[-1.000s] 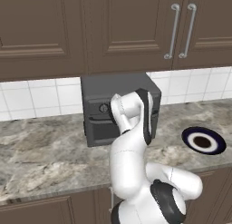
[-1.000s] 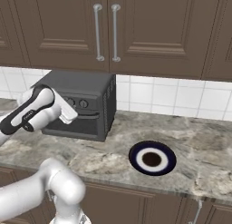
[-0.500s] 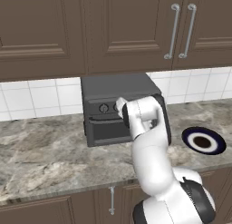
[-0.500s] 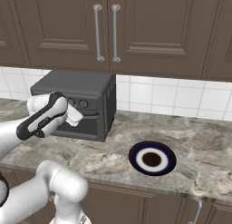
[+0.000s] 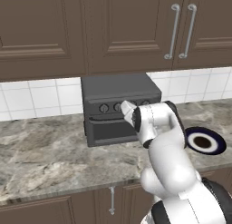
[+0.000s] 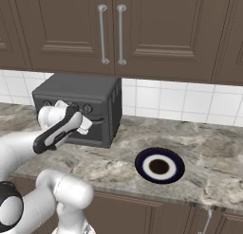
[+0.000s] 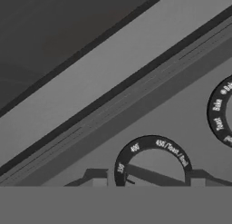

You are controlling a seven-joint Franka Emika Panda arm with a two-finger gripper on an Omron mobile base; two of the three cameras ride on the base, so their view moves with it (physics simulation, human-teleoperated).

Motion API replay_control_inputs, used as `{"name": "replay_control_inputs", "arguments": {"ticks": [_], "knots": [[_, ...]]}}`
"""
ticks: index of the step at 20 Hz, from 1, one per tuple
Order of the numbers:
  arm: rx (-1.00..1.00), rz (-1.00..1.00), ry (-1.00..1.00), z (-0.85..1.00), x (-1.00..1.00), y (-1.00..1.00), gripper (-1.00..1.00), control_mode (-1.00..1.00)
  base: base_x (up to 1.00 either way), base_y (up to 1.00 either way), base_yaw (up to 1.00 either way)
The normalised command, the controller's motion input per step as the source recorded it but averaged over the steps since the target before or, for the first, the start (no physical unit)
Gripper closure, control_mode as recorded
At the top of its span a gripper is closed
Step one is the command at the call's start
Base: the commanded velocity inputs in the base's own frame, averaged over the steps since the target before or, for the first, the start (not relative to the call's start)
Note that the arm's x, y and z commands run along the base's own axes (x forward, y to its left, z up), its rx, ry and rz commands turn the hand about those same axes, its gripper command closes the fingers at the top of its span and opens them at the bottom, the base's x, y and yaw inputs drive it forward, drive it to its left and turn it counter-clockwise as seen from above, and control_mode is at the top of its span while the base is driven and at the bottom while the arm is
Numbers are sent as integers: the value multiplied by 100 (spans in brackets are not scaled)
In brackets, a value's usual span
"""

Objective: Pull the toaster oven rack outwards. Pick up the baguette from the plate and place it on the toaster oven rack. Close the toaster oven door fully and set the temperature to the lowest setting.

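Your fingers (image 7: 147, 182) are right up against the toaster oven's (image 5: 118, 89) control strip, one tip on either side of a round knob (image 7: 152, 166) whose dial reads 350 and 450/Toast/Broil — the temperature dial, by the look of it. They stand spread to either side of the knob; whether the pads are touching it you cannot tell from here.

In both base views the wrist is level with the knob row, reaching in square to the front so that a roll of the hand would turn the dial. That fits the last step: setting the lowest temperature.

The toaster oven door (image 5: 111, 130) looks shut flush, which is why the baguette and rack can't be checked — they'd be behind the dark window. The plate (image 6: 159, 166) sits bare on the counter (image 6: 204, 148), well off to the oven's right, consistent with the loaf having been moved.

Judge the turn direction by the scale: 350 lies at the dial's left in the hand view, so lower values likely continue that way.
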Motion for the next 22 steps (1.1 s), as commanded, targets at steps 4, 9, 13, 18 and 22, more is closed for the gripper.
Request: {"name": "replay_control_inputs", "arguments": {"ticks": [4, 9, 13, 18, 22], "knots": [[-100, -3, 45, -6, -26, -67, 100, -100, 0, 0, 0], [-100, 16, 38, -2, 1, -3, 100, -100, 0, 0, 0], [-100, 30, 27, 0, 13, 0, 100, -100, 0, 0, 0], [-100, 30, 27, 0, 14, 0, 100, -100, 0, 0, 0], [-100, 30, 25, 0, 18, 0, 100, -100, 0, 0, 0]]}}
